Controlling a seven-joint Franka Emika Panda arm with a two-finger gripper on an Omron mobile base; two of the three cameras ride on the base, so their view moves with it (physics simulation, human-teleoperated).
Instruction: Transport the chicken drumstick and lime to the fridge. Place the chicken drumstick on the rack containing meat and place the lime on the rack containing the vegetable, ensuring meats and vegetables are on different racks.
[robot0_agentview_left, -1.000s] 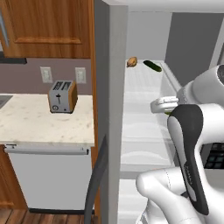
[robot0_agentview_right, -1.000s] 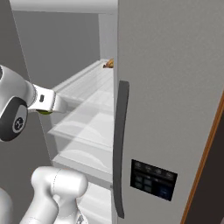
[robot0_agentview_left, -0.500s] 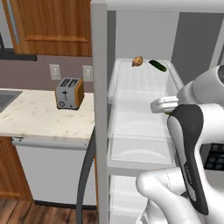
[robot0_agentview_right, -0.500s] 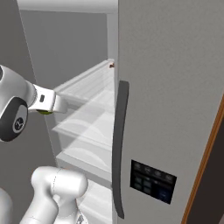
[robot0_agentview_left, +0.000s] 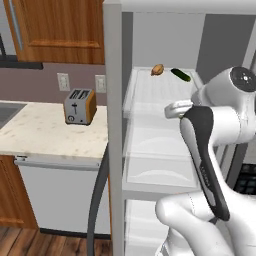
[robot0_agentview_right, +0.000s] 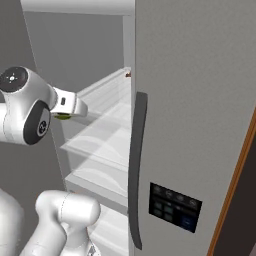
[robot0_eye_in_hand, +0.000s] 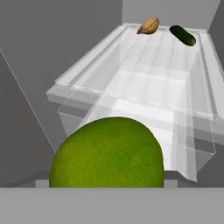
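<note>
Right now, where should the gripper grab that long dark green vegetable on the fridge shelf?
Grip the dark green vegetable across its narrow middle, likely coming in from the open front and spanning its short width. It lies flat and slanted on the shelf, apart from the brown piece. Set the lime down first.

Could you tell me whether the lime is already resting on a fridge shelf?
No, the lime sits right at the camera in the hand view, short of the front edge of the translucent shelf.
</note>
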